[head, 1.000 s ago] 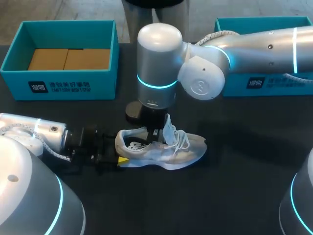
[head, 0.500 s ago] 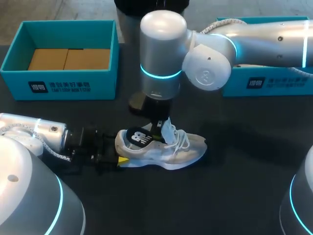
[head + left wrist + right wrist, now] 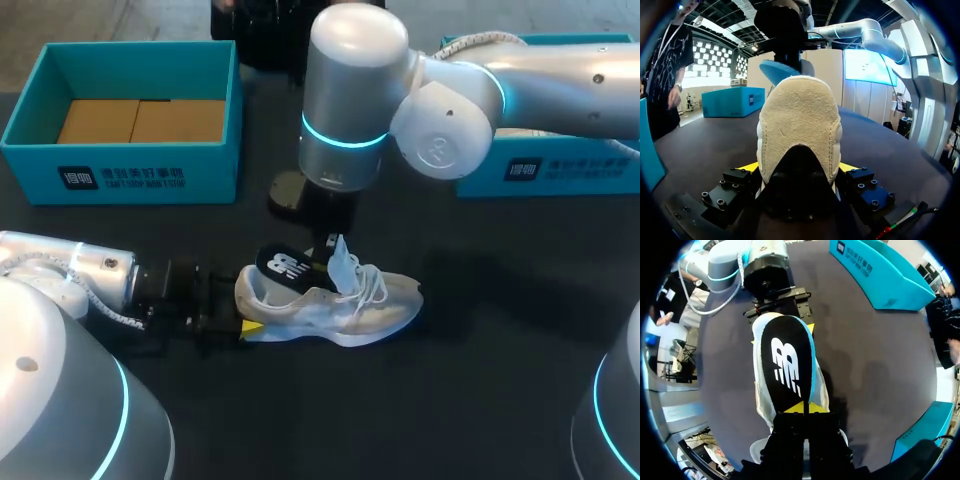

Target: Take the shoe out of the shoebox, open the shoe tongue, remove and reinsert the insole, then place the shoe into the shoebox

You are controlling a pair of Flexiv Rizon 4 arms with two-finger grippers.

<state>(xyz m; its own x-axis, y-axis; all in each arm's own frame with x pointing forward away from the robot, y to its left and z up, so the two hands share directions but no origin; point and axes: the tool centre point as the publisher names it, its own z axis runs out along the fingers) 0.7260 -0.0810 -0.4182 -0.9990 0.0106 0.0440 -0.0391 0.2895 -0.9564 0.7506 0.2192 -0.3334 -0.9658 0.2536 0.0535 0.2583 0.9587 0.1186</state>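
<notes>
Two grippers are busy in the head view: the left gripper (image 3: 245,325) clamps the heel of the white shoe (image 3: 340,305) on the table (image 3: 480,400), and the right gripper (image 3: 328,246) pinches the black insole (image 3: 283,268), which tilts up out of the shoe. Left wrist view: yellow fingertips (image 3: 747,166) press both sides of the heel. Right wrist view: fingertips (image 3: 795,406) are closed on the insole's middle.

A black table (image 3: 500,390) fills the lower part of the head view. Near the table's far left corner lie two flat brown cardboard pieces (image 3: 140,120), side by side and touching (possibly one folded sheet).
</notes>
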